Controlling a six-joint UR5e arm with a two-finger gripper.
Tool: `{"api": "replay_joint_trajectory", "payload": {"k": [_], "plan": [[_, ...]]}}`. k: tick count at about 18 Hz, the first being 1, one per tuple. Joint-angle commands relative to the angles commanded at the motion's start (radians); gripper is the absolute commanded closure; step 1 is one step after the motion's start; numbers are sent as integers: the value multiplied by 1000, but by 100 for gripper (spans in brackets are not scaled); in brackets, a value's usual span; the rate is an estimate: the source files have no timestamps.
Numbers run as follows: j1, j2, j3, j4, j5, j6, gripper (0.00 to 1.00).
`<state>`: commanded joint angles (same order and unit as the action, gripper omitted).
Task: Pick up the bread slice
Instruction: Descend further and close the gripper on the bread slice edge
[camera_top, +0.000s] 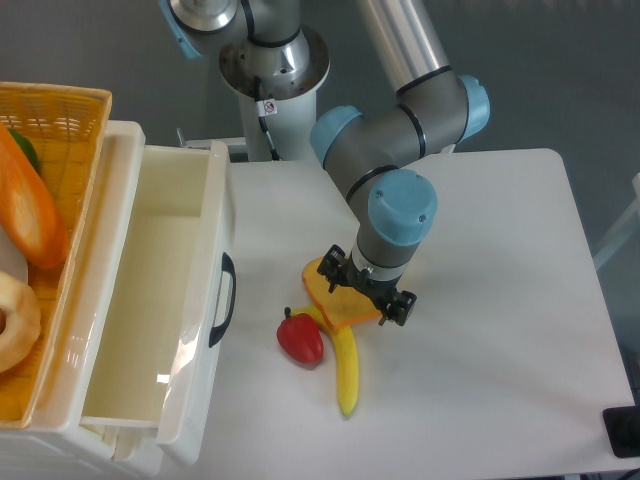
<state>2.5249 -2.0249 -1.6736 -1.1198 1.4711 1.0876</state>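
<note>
Here the flat yellow toy bread slice with orange-brown crust (335, 303) lies on the white table (480, 330), its lower edge overlapping the top of the yellow plastic banana (346, 366). The black two-finger gripper (364, 291) sits directly over the slice's right part; the jaws are spread, not pinching it. A red toy pepper (301, 338) is just beside the banana's left. Further left, an open white plastic drawer bin (160, 300), then a yellow wicker basket (60, 115) holding an orange baguette-like loaf (32, 215) and a pale bagel ring (15, 320).
</note>
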Motion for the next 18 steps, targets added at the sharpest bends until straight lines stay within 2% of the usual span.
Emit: {"api": "replay_joint_trajectory", "payload": {"k": [8, 18], "plan": [[-6, -6, -20, 0, -72, -2, 0], [-11, -28, -23, 2, -86, -3, 0]]}}
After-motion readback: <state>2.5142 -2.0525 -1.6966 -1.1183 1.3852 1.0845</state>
